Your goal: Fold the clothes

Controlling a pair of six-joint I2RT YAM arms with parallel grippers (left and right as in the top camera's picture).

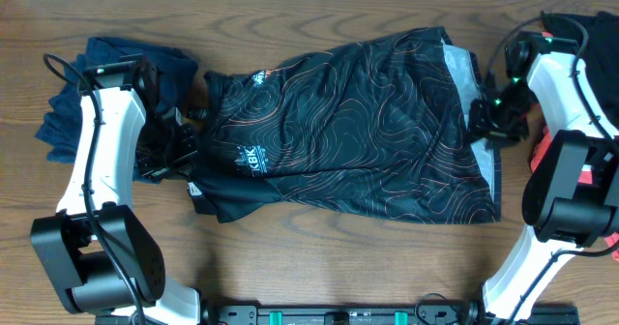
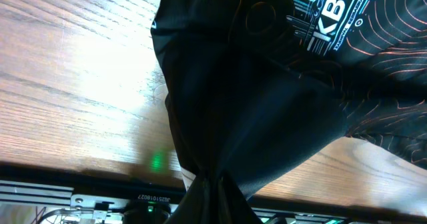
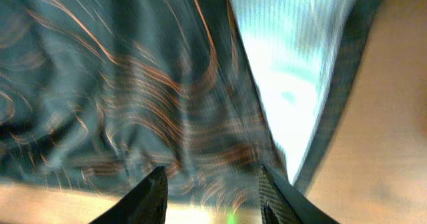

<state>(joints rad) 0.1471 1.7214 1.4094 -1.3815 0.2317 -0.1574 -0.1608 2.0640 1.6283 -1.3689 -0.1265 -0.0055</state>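
We see one big black jersey (image 1: pixel 358 122) with thin orange lines lying spread out in the middle of the counter (image 1: pixel 290 257). It is mostly flat, with some bumps and folds. It has white letters (image 1: pixel 247 159) near its left end. We count four pieces of clothing in all. The second is one navy piece (image 1: pixel 68 117), crumpled up near the far left corner of the counter, partly under the left arm. The third is one red piece (image 1: pixel 544 154) at the right edge of the counter, mostly hidden behind the right arm. The fourth is one other black piece (image 1: pixel 580 25) in the far right corner. We count two arms, one on each side. The left gripper (image 1: pixel 179 136) is at the left end of the black jersey and is pressed together, pinching the cloth. In the left wrist view the black jersey (image 2: pixel 267 104) bunches into a tight gather at the bottom, and the white letters (image 2: pixel 333 11) show up close. The right gripper (image 1: pixel 486 122) is at the right edge of the black jersey. In the right wrist view, which is blurry, the right gripper (image 3: pixel 212 177) is spread, with its two fingers (image 3: pixel 155 194) apart and the black jersey (image 3: pixel 100 84) just past the tips.
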